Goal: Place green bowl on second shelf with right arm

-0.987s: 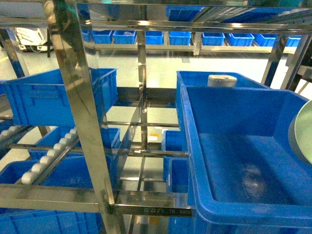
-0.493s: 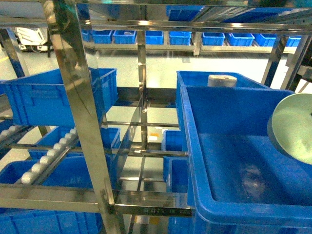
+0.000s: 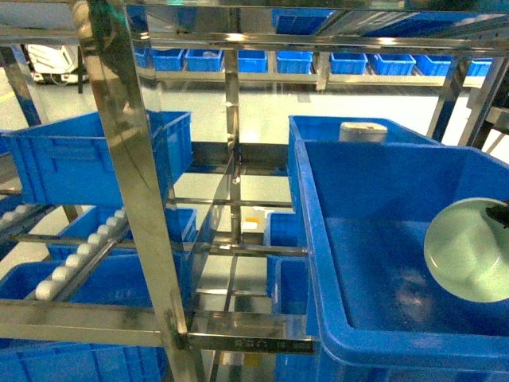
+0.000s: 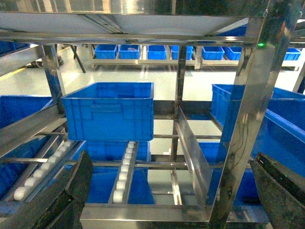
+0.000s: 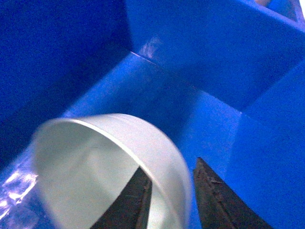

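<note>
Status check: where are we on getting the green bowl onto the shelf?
Done: the right hand has the green bowl pinched by its rim, one finger inside and one outside. In hand: the bowl hangs tilted inside the large blue crate on the rack; whether it touches the crate floor is unclear. Left: set it down, release, withdraw. The left hand is open and idle.

Open from above inside the near blue crate [image 3: 374,263]; walled on all sides, steel upright [image 3: 127,183] standing left of it.
</note>
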Motion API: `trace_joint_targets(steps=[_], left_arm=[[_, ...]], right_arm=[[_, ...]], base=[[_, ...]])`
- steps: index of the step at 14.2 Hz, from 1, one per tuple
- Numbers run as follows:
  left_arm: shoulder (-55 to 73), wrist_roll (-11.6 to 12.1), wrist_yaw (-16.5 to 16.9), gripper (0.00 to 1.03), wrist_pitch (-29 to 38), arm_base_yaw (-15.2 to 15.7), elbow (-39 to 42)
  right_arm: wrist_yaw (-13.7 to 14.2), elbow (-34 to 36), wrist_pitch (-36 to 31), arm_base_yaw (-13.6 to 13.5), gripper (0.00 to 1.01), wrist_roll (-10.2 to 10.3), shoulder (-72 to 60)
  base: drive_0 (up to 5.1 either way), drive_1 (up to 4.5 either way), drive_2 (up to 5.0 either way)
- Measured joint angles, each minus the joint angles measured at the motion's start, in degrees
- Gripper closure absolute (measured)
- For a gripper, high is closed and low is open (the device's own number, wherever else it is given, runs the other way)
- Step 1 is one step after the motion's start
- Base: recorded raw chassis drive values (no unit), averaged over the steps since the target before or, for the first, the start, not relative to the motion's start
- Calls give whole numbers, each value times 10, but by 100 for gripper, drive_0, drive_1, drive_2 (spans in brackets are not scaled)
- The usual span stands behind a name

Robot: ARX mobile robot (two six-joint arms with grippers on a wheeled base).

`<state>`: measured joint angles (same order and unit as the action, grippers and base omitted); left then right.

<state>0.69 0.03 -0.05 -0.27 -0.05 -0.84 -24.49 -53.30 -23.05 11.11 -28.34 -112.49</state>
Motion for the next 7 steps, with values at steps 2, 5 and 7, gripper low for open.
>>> trace_joint_targets(steps=[2,5,7], left_arm=[[0,0,0,5,0,0,0],[0,0,0,5,0,0,0],[0,0,0,5,0,0,0]], right_arm=[[0,2,-3,1,47,5,0],[0,11,-13,1,35,10,2],[6,23,-27,1,25,17,5]], base=[[0,0,0],[0,0,0],[0,0,0]])
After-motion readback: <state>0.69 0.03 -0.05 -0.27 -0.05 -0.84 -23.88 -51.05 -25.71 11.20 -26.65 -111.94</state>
